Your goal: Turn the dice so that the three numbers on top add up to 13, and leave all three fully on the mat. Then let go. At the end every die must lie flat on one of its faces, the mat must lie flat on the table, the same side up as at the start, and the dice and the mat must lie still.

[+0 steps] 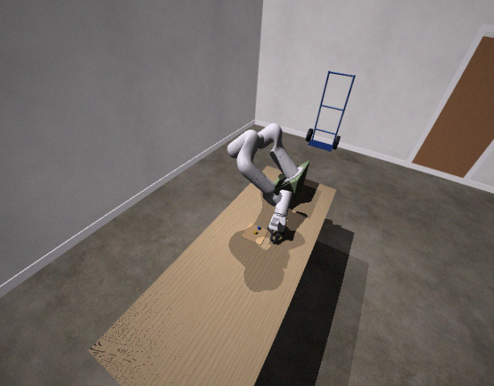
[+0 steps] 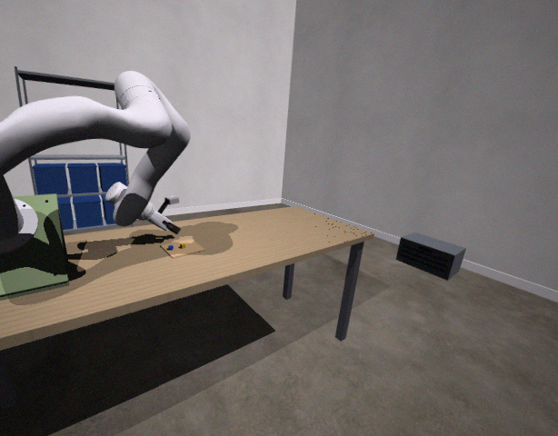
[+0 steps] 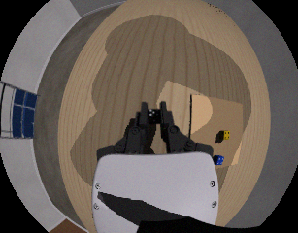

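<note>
My gripper (image 1: 275, 240) (image 2: 176, 230) (image 3: 153, 109) is shut on a black die (image 3: 153, 116) with white pips, seen between the fingertips in the wrist view. The gripper is tilted and holds it above the table, beside the mat. The thin tan mat (image 1: 249, 236) (image 2: 191, 250) (image 3: 231, 113) lies flat on the table. A yellow die (image 1: 255, 232) (image 2: 182, 245) (image 3: 226, 135) sits on the mat. A blue die (image 1: 258, 227) (image 2: 170, 247) (image 3: 218, 160) sits near it, partly hidden by the gripper in the wrist view. The pip counts are too small to read surely.
The long wooden table (image 1: 197, 299) (image 2: 270, 234) carries the arm's green mount (image 2: 34, 279) at one end. The arm's shadow falls across the mat and the table around it. A blue hand truck (image 1: 332, 108) and a grey box (image 2: 429, 255) stand on the floor away from the table.
</note>
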Robot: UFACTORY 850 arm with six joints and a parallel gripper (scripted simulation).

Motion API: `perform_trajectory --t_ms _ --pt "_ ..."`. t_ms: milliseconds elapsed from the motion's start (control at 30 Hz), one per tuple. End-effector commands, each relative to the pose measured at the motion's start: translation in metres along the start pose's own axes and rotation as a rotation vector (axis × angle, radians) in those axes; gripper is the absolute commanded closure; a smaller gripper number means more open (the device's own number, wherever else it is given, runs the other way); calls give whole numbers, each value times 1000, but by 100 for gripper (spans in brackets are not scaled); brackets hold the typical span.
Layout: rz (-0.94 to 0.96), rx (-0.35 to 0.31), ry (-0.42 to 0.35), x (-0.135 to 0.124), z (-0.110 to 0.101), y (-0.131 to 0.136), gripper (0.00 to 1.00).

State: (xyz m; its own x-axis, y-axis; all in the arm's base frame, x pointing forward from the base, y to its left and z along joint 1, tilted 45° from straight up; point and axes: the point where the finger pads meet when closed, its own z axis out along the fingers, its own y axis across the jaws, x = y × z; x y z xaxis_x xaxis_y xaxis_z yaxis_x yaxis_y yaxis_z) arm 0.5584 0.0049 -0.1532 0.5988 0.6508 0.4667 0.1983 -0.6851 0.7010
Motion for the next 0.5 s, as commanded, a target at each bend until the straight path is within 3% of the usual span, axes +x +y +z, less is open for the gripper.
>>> perform_trajectory --t_ms 0,467 --pt "0 0 2 -2 3 0 89" --pt "0 0 2 -4 4 0 89"
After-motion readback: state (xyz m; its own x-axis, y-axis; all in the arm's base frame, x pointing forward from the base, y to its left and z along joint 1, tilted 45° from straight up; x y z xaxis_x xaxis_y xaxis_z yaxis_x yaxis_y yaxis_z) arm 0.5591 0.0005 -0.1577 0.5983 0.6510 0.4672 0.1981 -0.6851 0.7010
